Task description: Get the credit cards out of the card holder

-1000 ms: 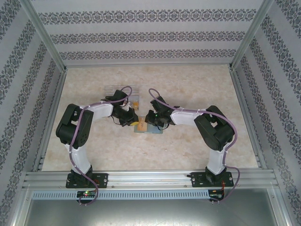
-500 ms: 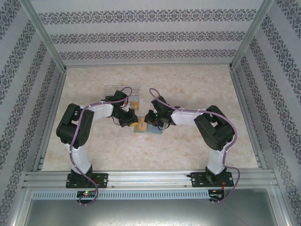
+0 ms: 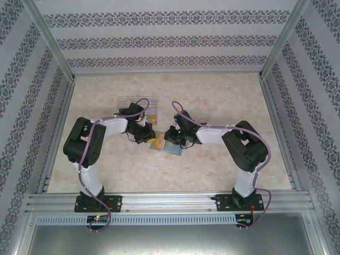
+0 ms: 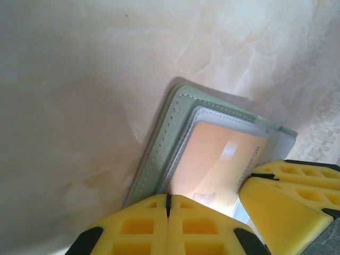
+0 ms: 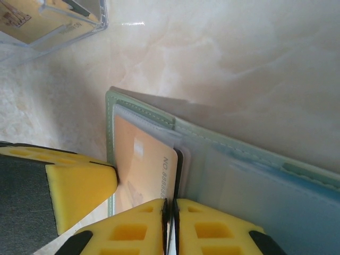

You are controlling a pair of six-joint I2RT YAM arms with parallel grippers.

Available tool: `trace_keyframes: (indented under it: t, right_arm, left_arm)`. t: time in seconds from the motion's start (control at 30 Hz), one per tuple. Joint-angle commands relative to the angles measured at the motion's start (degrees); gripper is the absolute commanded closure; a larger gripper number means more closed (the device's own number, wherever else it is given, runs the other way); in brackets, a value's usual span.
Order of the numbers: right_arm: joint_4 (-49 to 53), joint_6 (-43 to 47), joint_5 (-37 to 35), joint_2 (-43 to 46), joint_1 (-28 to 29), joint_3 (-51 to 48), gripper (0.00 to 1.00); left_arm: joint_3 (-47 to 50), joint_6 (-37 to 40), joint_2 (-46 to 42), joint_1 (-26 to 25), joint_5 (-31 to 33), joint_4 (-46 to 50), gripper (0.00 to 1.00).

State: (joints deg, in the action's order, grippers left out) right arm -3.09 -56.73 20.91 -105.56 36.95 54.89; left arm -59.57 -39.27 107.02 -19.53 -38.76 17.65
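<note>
One card holder (image 4: 162, 149), sage-green, open flat near the middle of the worktop (image 3: 223, 101). In its clear pocket, an orange card (image 4: 218, 159). Left gripper (image 4: 168, 201) pressed together at card's near edge; cannot tell if pinching it. Right gripper (image 5: 170, 204) closed to a thin slit on a dark thin edge beside, its finger (image 4: 287, 199) covering one card corner. Clear tray (image 5: 79, 31) near behind, apart.
</note>
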Motion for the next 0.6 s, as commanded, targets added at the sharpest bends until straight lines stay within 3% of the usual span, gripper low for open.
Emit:
trace_keyframes:
  t: [0.0, 0.23, 0.57]
  right_arm:
    - [1.0, -1.4, 0.4, 0.8, -0.3, 0.0, 0.86]
    - [1.2, -2.4, -5.5, 5.4, -0.2, -2.2, 0.79]
    - [-0.1, -5.4, -4.2, 3.1, 2.0, -1.4, 0.8]
  left_arm:
    - [2.6, 0.1, 2.1, -0.8, 5.1, 4.0, 0.95]
    - [2.9, -0.1, 2.0, -0.8, 5.4, 4.1, 0.95]
    - [2.8, -0.3, 2.2, -0.8, 5.2, 3.9, 0.95]
